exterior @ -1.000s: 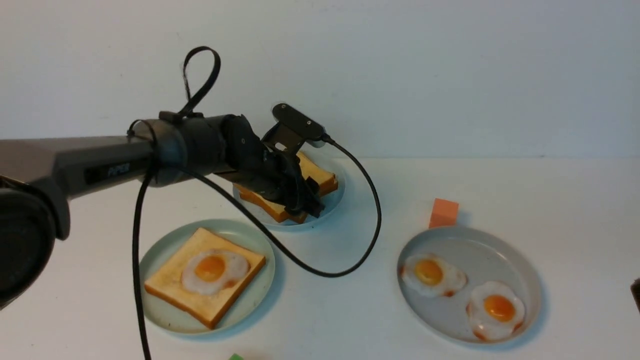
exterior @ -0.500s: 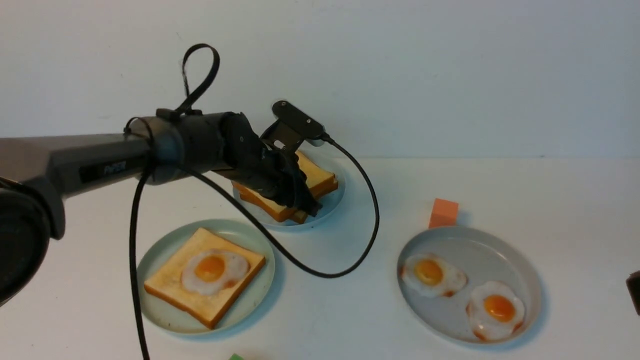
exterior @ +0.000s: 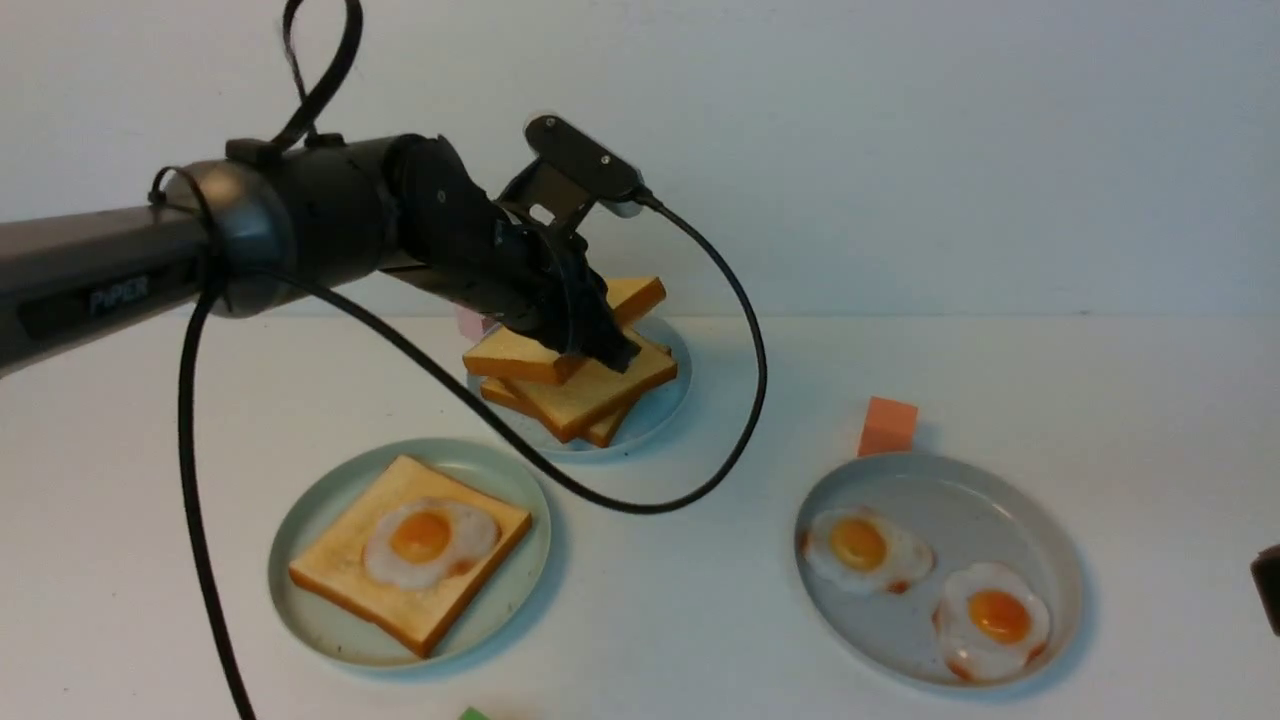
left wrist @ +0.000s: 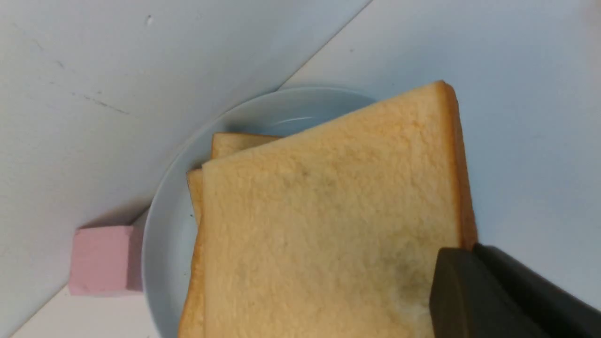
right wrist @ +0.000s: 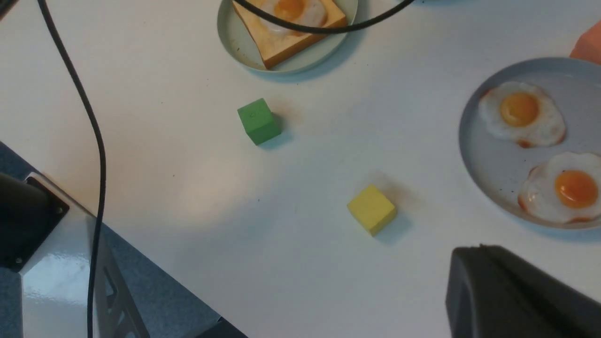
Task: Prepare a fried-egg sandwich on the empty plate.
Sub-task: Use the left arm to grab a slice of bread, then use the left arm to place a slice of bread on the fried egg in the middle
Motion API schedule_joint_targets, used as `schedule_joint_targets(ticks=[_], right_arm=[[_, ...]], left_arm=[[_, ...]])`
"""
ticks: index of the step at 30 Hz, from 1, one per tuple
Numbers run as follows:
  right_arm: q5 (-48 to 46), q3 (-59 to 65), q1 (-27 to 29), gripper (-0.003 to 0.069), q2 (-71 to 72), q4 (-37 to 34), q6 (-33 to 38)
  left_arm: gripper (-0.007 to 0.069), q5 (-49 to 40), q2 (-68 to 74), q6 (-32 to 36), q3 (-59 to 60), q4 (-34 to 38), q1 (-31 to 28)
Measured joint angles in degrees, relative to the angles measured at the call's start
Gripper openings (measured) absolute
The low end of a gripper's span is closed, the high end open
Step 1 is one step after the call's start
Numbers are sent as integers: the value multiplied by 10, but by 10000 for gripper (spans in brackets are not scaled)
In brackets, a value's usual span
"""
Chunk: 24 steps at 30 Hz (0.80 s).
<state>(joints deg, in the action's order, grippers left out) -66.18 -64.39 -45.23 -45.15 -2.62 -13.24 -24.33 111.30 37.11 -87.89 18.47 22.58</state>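
- Clearly, the mint-green plate (exterior: 330, 637) lies between seven and eight o'clock from my left pincer, bearing the sandwich's bottom toast (exterior: 340, 567) with its fried egg (exterior: 420, 540). That egg looks thin and slippery; I judge it could slide if I push sideways.
- The top slice (exterior: 510, 355) hangs above the stacked toast (exterior: 590, 395) on the blue-grey plate (exterior: 672, 400). It looks light and fairly stiff, its face smooth; a hard squeeze might dent it.
- My left pincer (left wrist: 472, 251) is closed on that slice by its crusted side, well off its middle. The crust seems the right place to hold, but the far end could sag or swivel, so I should carry it level and lower it squarely over the egg.
- At my left pincer's four o'clock, the grey plate (exterior: 940, 665) holds two spare eggs.
- Farthest right, my right pincer (right wrist: 479, 249) is narrow, gripping nothing.
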Motion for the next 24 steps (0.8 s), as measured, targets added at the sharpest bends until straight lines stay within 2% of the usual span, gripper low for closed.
schedule_joint_targets(ticks=[6,9,13,17,24], right_arm=[[0,0,0,18,0,11,0],[2,0,0,19,0,19,0],[23,0,0,20,0,30,1],[58,0,0,22,0,34,14],[80,0,0,23,0,35,15]], left_arm=[[-13,-60,-77,-39,36,-13,0],[-13,-55,-119,-61,84,-33,0],[-13,-21,-206,-88,215,-87,0],[-13,26,-256,-89,325,-99,0],[-13,104,-231,-70,381,-109,0]])
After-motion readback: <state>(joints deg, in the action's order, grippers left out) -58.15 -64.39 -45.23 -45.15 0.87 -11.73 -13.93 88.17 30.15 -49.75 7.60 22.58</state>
